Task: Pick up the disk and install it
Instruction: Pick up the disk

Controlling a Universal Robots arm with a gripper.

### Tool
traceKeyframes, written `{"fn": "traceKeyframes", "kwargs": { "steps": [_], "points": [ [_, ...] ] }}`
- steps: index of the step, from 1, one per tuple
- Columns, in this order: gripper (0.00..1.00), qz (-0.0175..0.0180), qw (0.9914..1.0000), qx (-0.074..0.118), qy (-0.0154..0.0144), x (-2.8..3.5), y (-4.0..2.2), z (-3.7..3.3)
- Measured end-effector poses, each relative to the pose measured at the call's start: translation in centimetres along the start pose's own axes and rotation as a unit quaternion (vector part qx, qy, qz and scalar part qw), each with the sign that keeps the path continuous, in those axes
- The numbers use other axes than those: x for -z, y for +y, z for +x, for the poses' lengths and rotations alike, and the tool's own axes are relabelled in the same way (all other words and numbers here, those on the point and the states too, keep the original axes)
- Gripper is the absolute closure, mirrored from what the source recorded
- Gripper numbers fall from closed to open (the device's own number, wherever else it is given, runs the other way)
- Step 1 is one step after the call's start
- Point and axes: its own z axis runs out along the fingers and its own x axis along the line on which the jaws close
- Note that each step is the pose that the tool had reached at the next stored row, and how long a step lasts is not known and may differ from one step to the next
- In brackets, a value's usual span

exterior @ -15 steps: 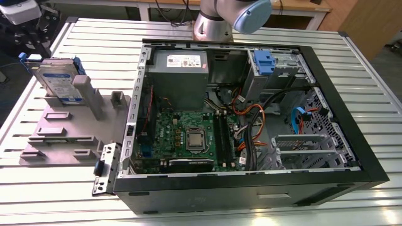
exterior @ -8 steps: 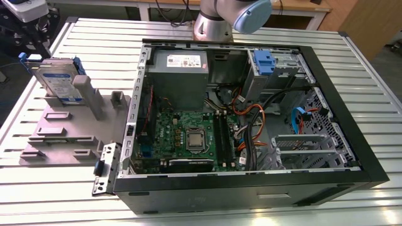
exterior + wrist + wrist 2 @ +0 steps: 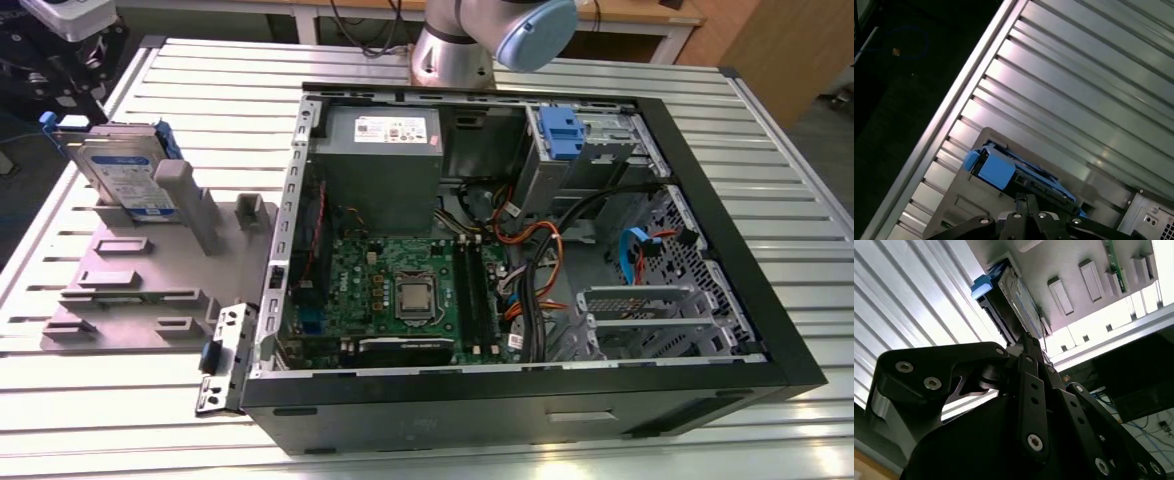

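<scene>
**Exterior view.** The disk (image 3: 123, 175) is seen standing on edge, slightly tilted, in a slot of the grey fixture (image 3: 134, 275). The fixture is laid on the slatted metal table (image 3: 134, 420), just beside the open computer case (image 3: 534, 405), on the exterior view's left of it. Inside the case a green motherboard (image 3: 400, 290), a grey power supply (image 3: 380, 165) and a small blue clip (image 3: 561, 130) in the drive cage are noted. The arm (image 3: 487, 40) is seen behind the case.

**Second wrist view.** The gripper (image 3: 1028, 338) is viewed along its black linkage. The fingertips are drawn together and empty. The disk (image 3: 1016, 295) is seen just past them, seated in the fixture (image 3: 1089, 270), with its blue carrier end turned towards the table slats (image 3: 914, 300). Whether the tips touch the disk cannot be told.

**First wrist view.** The gripper (image 3: 1023, 200) is again seen closed on itself. The disk (image 3: 996, 170) is seen close beyond the tips, blue carrier uppermost, on the fixture (image 3: 964, 200) near the table (image 3: 1079, 75) edge.
</scene>
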Motion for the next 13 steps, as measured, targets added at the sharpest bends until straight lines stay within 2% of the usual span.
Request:
{"fn": "traceKeyframes", "kwargs": {
  "steps": [3, 6, 10, 13],
  "points": [
    [0.89, -0.0007, 0.99964, 0.027, 0.0012, -0.02, 0.00, 0.00],
    [0.89, -0.0014, 0.99855, 0.054, 0.0024, -0.04, 0.00, 0.00],
    [0.89, -0.0023, 0.99591, 0.090, 0.0040, -0.07, 0.00, 0.00],
    [0.89, -0.0030, 0.99302, 0.118, 0.0052, -0.10, -0.01, 0.00]
  ]
}}
